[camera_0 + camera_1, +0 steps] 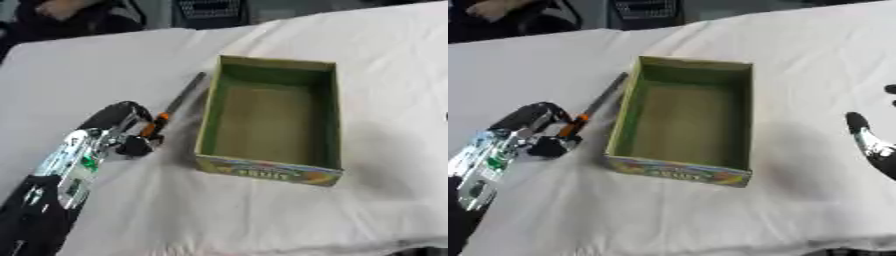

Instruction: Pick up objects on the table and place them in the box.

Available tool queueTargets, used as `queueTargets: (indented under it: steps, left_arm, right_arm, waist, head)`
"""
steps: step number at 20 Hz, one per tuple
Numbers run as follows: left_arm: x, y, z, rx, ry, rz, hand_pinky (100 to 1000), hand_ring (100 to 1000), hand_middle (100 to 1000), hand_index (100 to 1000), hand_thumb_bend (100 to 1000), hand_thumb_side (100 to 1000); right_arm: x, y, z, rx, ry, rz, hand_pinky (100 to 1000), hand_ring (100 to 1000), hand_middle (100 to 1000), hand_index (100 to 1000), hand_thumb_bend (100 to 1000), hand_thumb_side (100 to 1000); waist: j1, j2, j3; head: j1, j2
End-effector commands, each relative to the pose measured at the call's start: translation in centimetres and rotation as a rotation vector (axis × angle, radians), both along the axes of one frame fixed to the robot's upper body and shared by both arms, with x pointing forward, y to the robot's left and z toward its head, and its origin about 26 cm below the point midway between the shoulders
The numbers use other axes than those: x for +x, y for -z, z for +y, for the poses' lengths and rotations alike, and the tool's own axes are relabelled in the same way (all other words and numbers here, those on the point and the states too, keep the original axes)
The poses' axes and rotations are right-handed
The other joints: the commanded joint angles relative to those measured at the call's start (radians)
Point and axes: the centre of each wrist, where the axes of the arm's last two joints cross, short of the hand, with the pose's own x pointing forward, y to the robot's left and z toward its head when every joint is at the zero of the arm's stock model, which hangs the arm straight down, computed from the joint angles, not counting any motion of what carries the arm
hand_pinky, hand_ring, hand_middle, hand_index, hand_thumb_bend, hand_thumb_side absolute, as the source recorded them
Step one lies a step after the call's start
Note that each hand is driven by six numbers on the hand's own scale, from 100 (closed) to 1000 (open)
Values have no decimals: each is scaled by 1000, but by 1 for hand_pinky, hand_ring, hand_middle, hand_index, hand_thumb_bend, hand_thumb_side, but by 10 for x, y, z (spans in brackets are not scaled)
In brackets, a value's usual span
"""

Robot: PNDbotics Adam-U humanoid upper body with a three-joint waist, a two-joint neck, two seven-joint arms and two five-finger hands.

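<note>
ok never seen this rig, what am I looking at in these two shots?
Both pictures come from a stereo camera in a humanoid robot's head, looking down at a table under a white cloth. The left hand reaches in from the lower left, at the orange end of a long grey tool lying beside an open, empty green box; whether it grips the tool yet is unclear. The right hand shows only in the right eye view, idle at the right edge.

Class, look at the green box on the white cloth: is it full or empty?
Empty. The box stands open-topped and its bare floor shows all over; the long tool with the orange band lies outside it, by the left hand.
</note>
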Motion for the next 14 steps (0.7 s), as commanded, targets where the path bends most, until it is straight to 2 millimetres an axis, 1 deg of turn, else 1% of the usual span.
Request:
queueTargets:
  steps: [1, 4, 7, 9, 13, 14]
  left_arm:
    - [-2, -3, 13, 24, -14, 15, 398, 498, 620, 729, 401, 341]
    - [-3, -5, 15, 13, -22, 4, 299, 412, 547, 702, 380, 337]
    - [-3, -5, 16, -10, -34, -3, 207, 331, 493, 674, 346, 334]
    - [-3, -5, 16, -20, -41, -7, 170, 300, 471, 662, 329, 330]
    - [-2, -7, 15, -32, -48, -19, 128, 265, 444, 639, 310, 320]
    - [-2, -7, 15, -33, -48, -22, 100, 241, 429, 624, 306, 317]
  right_arm:
    - [-2, -9, -2, -29, 2, -21, 561, 636, 701, 754, 504, 629]
    - [-2, -9, -2, -29, 2, -21, 561, 635, 700, 754, 501, 630]
    - [-2, -9, -2, -29, 1, -18, 561, 636, 701, 755, 500, 630]
    - [-2, -9, -2, -29, 2, -19, 561, 636, 701, 754, 500, 630]
    - [-2, -9, -2, -30, 1, -18, 561, 636, 701, 754, 500, 630]
    - [-2, -9, -2, -29, 1, -18, 561, 636, 701, 754, 500, 630]
  waist:
    - [-2, -13, 0]
    - [-3, -13, 1]
    - [-3, -13, 2]
    - [-4, -12, 3]
    - [-4, -12, 2]
    - [-4, -12, 2]
  head:
    - [8, 0]
    - [7, 0]
    - [6, 0]
    - [6, 0]
    - [8, 0]
    - [9, 0]
